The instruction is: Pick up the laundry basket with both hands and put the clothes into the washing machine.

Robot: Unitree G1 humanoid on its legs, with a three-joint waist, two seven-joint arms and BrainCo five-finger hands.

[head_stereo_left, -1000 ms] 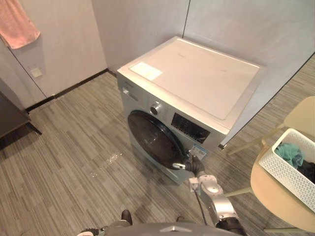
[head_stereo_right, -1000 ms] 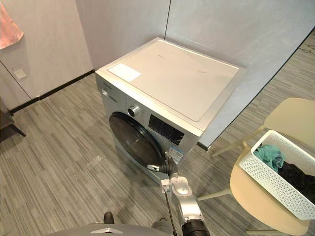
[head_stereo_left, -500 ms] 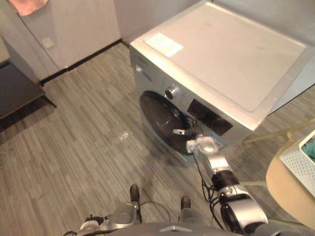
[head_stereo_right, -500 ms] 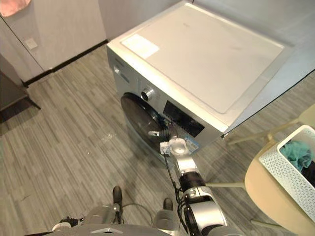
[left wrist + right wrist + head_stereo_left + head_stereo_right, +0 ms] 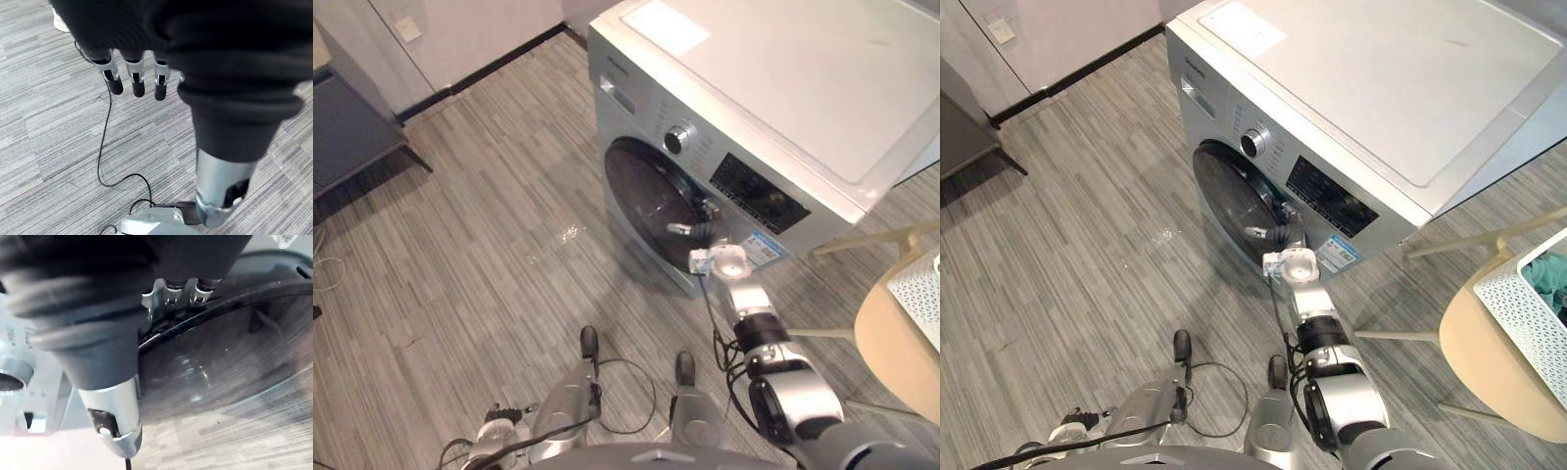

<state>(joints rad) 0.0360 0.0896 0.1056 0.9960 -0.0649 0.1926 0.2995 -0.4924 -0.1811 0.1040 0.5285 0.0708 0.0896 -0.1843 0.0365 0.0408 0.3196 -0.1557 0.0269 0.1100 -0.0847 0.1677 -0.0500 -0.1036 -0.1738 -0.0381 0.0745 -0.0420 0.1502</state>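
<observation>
Camera moved closer; right robot hand (image 5: 700, 233) touches one door (image 5: 641, 196).

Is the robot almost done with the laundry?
No, it has barely started. The basket sits on the chair with clothes inside. The right hand is at the washer door's edge; the left hand hangs open. Lifting the basket and loading remain.

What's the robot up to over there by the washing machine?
The robot's right hand is at the edge of the washing machine's dark round door, apparently working on opening it. Its left hand hangs open over the floor, holding nothing. The laundry basket with the clothes sits on a pale round surface, not yet picked up.
</observation>
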